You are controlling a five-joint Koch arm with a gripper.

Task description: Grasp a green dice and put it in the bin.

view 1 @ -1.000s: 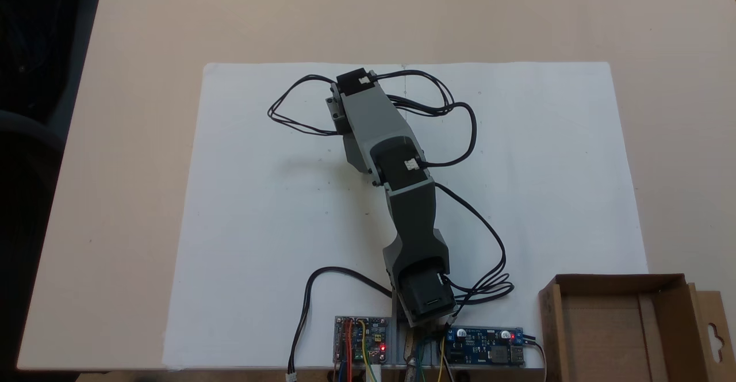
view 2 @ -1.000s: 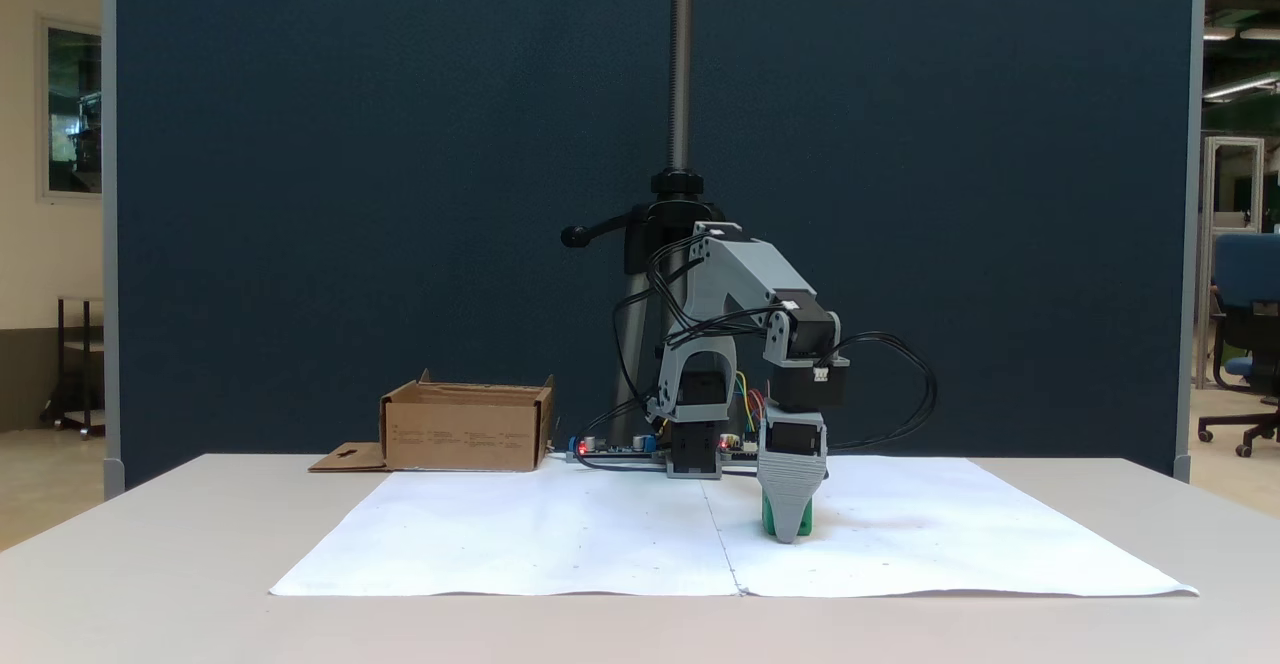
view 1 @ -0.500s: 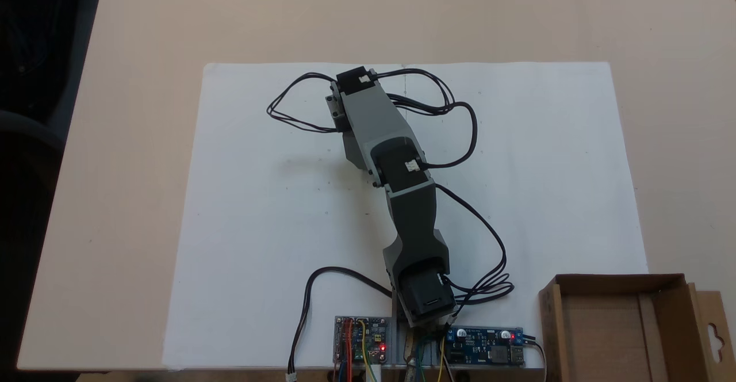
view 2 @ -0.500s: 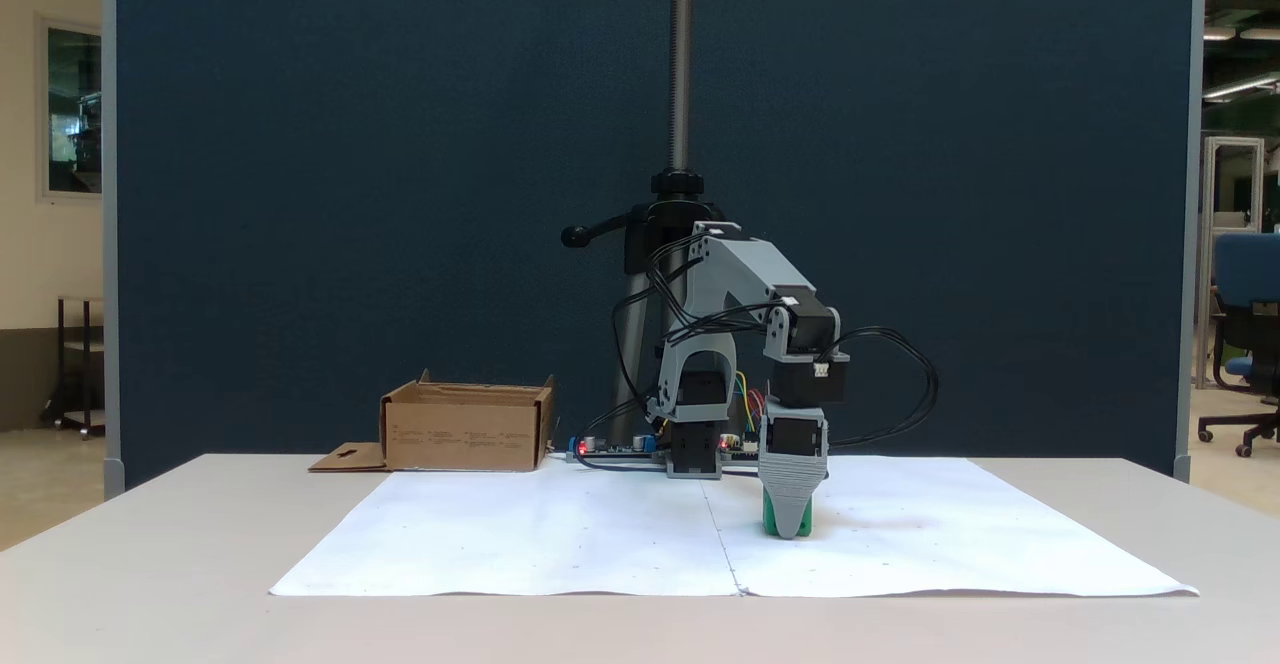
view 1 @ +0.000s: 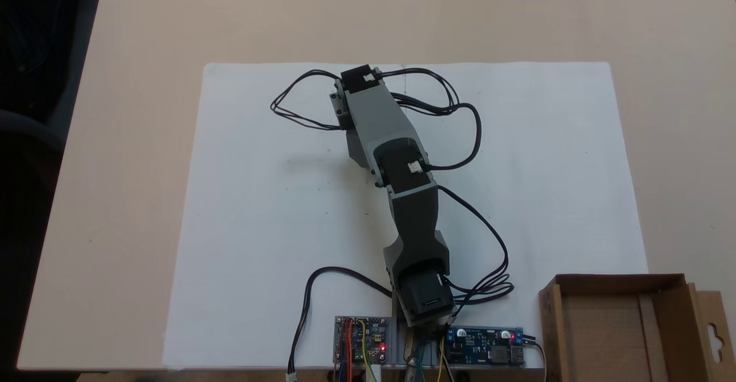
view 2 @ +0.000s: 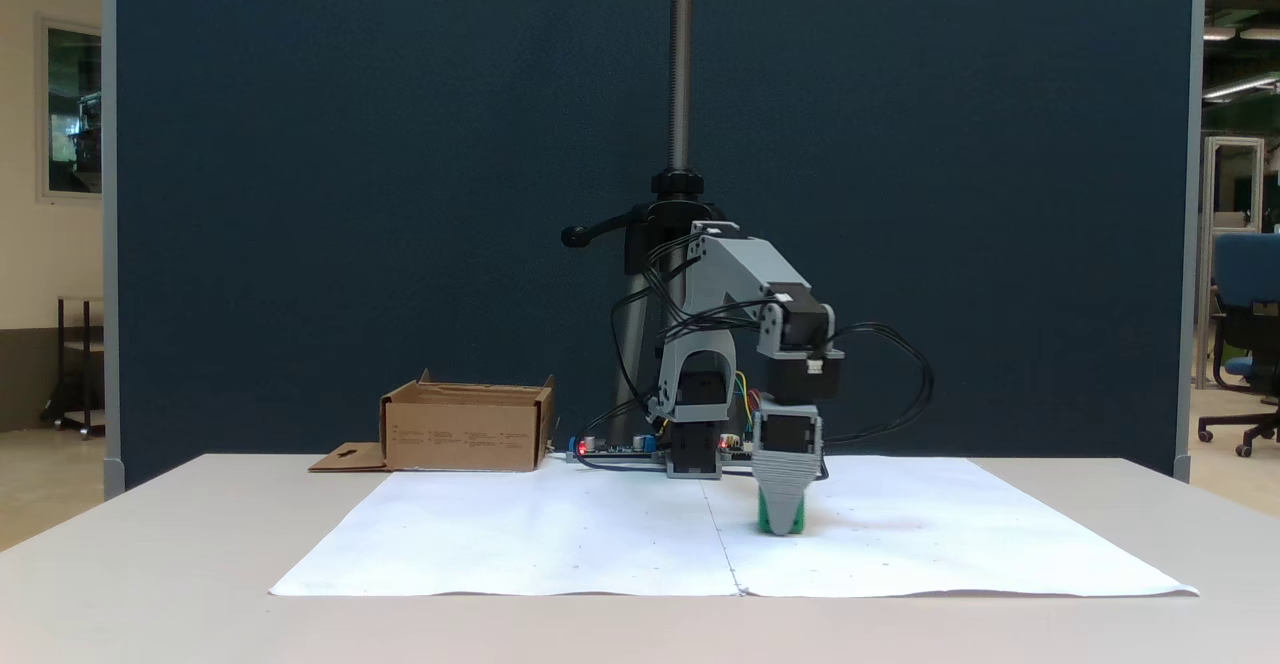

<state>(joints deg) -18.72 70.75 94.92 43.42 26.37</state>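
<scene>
Fixed view from above: arm (view 1: 397, 157) reached out over the white paper sheet (view 1: 259, 198), hiding its own gripper. The bin (view 1: 618, 324) sat at the lower right corner, covering the sheet's corner, well apart from the arm's far end.

Fixed view from the front: gripper (view 2: 781, 524) pointed straight down at the sheet, with the green dice (view 2: 767, 522) showing at both sides of the one visible jaw. Jaws stood one behind the other; whether it had clamped could not be told. Judgement: squeeze square on opposite faces before lifting, then rise straight and clear the bin's (view 2: 465, 429) upright flaps.
</scene>
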